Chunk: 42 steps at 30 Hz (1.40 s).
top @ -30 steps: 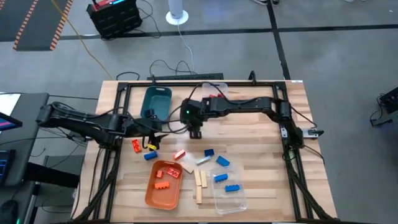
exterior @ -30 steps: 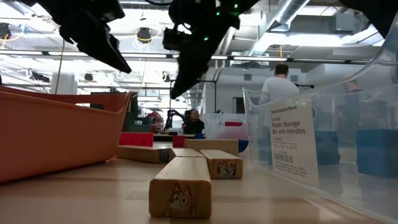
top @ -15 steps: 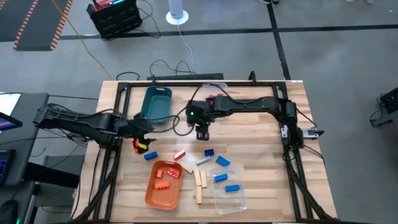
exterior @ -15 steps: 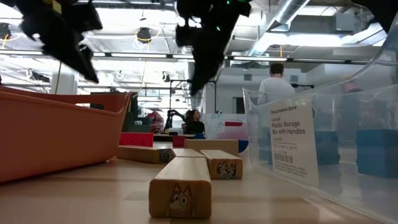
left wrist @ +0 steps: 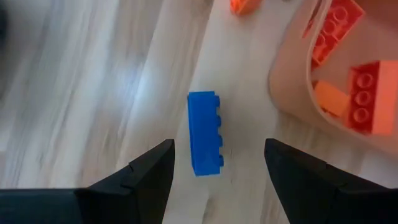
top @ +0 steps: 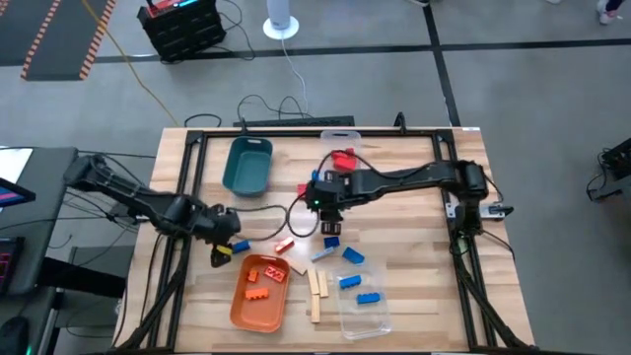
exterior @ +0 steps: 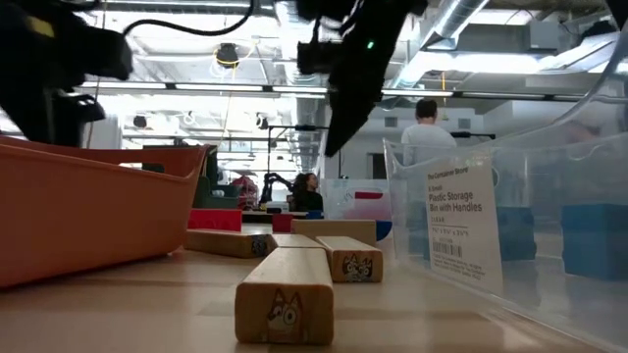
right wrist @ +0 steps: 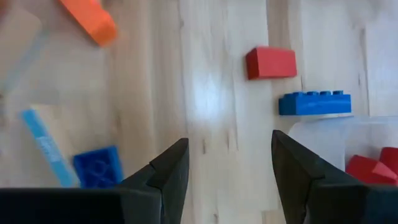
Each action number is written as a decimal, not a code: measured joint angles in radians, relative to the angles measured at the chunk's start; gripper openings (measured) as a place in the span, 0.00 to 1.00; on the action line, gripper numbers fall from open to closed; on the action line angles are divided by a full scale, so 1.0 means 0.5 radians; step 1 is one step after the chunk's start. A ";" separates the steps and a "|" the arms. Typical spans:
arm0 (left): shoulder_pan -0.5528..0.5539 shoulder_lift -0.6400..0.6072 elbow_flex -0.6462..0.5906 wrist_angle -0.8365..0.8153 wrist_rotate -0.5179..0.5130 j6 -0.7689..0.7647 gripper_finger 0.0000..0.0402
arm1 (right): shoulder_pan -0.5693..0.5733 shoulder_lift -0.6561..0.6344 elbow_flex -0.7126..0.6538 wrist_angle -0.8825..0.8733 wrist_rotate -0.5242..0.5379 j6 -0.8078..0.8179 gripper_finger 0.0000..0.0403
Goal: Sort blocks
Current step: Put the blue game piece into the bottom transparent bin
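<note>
The left pincer (top: 227, 248) is hovering low, fingers spread apart, over a studded blue brick (left wrist: 205, 133) lying flat on the pale wood counter (top: 414, 296), just beside the curved rim of the orange tray (top: 242, 306), which is holding red and orange bricks (left wrist: 360, 93). The right pincer (top: 331, 219) is hanging mid-counter with its fingers apart, bare planks under it. More blue bricks (top: 353, 256) are lying by the clear bin (top: 380, 320), and wooden blocks (top: 316, 288) between the bin and the tray.
</note>
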 joint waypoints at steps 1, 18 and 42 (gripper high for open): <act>-0.079 -0.012 -0.008 0.000 -0.095 -0.072 0.61 | 0.001 -0.047 -0.035 0.039 0.000 0.015 0.49; -0.621 -0.038 -0.366 0.252 -0.576 -0.711 0.61 | 0.007 -0.666 -0.711 0.653 0.008 0.241 0.49; -0.618 0.422 -0.560 0.807 -0.741 -0.482 0.34 | 0.010 -0.660 -0.740 0.683 0.006 0.251 0.49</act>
